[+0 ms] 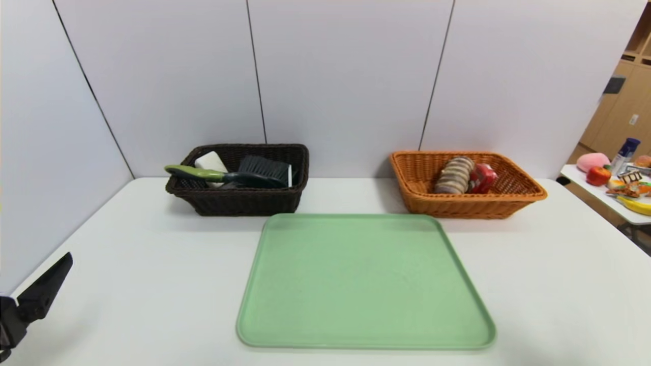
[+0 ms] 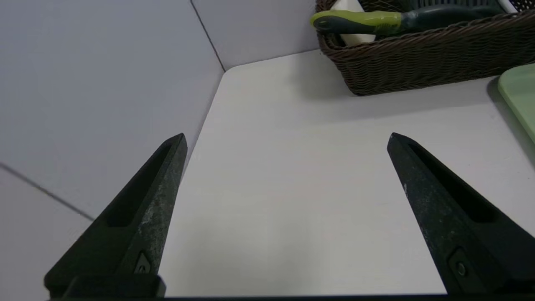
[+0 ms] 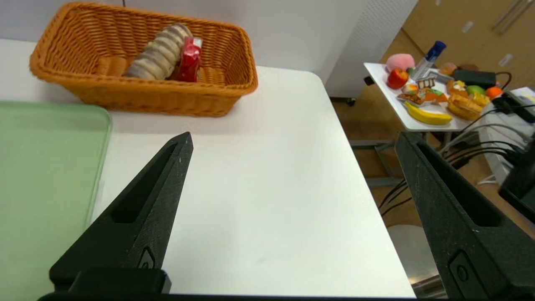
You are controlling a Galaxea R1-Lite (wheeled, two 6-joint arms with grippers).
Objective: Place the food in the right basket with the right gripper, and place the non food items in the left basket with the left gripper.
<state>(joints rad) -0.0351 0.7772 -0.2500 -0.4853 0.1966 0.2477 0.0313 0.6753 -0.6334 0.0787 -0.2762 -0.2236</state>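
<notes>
A white table (image 1: 152, 284) stands against grey wall panels, with a green tray (image 1: 363, 279) at its middle as the landmark. Behind the tray's left corner sits the dark basket (image 1: 239, 198), holding the brush (image 1: 224, 176) and a white block (image 1: 210, 161). Behind its right corner, the orange basket (image 1: 465, 203) holds the biscuit roll (image 1: 454, 175) and red carton (image 1: 483, 178). The left gripper (image 2: 286, 140) hangs left of the tray, fingers wide apart, holding nothing; the right gripper (image 3: 294, 140), right of the tray, likewise.

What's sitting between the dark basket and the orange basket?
Only bare table separates the dark basket from the orange basket, seen in the head view.
</notes>
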